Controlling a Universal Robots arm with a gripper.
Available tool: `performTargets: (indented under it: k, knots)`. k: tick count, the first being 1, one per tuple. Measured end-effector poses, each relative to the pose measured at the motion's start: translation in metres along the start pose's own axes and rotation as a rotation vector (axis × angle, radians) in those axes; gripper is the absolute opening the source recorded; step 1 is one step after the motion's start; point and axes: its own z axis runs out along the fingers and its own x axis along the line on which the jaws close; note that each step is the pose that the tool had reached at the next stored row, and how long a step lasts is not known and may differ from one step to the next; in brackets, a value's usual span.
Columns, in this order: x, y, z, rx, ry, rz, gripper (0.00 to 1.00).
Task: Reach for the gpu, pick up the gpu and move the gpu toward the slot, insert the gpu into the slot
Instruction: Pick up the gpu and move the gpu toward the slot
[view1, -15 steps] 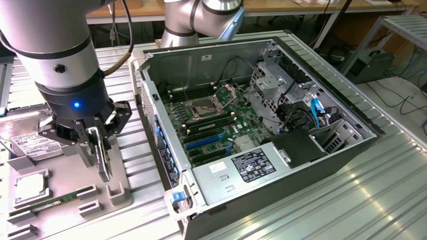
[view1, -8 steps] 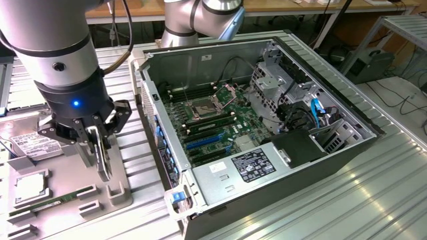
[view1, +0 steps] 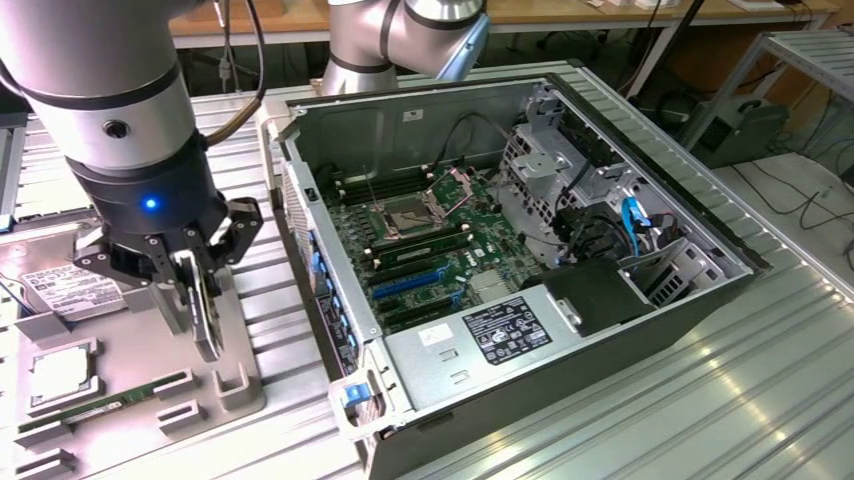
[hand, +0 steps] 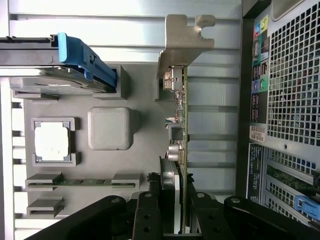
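Ribbed metal bench (view1: 747, 400) carries an open computer case (view1: 400, 130). Beside the case, above a grey parts tray (view1: 134, 350), the gripper (view1: 198, 325) clamps the gpu (hand: 184, 145) edge-on.

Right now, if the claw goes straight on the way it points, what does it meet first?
Likely the grey tray straight ahead. The gpu gripped in the claw would touch it first; depth is unclear.

The arm (view1: 100, 90) comes down through the upper left of the exterior view, its wrist pointing straight down. The gripper (view1: 194, 310) hangs at middle left, its dark fingers (view1: 171, 290) clamped on the gpu (view1: 210, 330), which is held upright.
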Motion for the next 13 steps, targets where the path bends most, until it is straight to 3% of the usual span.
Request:
performTargets:
  k: [13]
  knots:
    - [0.0000, 0.0000, -0.0047, 0.0000, 0.0000, 0.000, 0.28]
